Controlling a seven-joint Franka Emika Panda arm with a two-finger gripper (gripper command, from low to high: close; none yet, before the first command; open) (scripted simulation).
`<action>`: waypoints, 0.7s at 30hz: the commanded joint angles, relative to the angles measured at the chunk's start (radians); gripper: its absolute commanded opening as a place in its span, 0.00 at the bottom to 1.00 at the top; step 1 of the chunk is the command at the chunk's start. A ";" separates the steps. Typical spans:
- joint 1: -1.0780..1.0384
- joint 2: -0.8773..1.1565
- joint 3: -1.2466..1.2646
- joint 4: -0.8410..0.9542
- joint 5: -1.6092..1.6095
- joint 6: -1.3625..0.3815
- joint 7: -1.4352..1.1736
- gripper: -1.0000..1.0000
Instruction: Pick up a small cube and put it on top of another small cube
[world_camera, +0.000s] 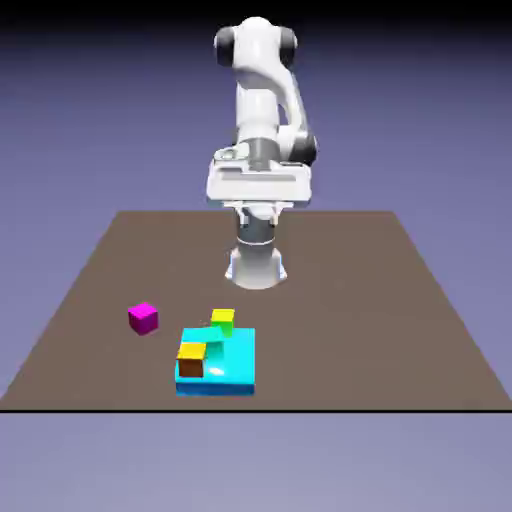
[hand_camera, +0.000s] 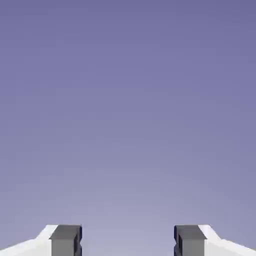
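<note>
Arm (world_camera: 262, 110): upper middle of the exterior view. Table (world_camera: 330, 300): across lower half. Cyan block (world_camera: 232, 360): bottom, left of center; orange-brown cube (world_camera: 192, 361) at its left side. Gripper (hand_camera: 128, 241): fingers wide apart, nothing between. Magenta cube (world_camera: 143, 319): lower left, on table, well apart from block. Lime cube (world_camera: 223, 321): just above block's middle in frame.

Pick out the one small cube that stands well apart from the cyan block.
The magenta cube, toward the exterior view's left; the yellow-green and orange-brown cubes are both at the cyan block.
</note>
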 joint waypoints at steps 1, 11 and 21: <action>-0.005 0.030 -0.030 0.004 -0.026 -0.014 -0.044 0.50; -0.058 0.326 -0.335 0.041 -0.282 -0.151 -0.478 0.50; -0.111 0.623 -0.639 0.078 -0.539 -0.288 -0.913 0.50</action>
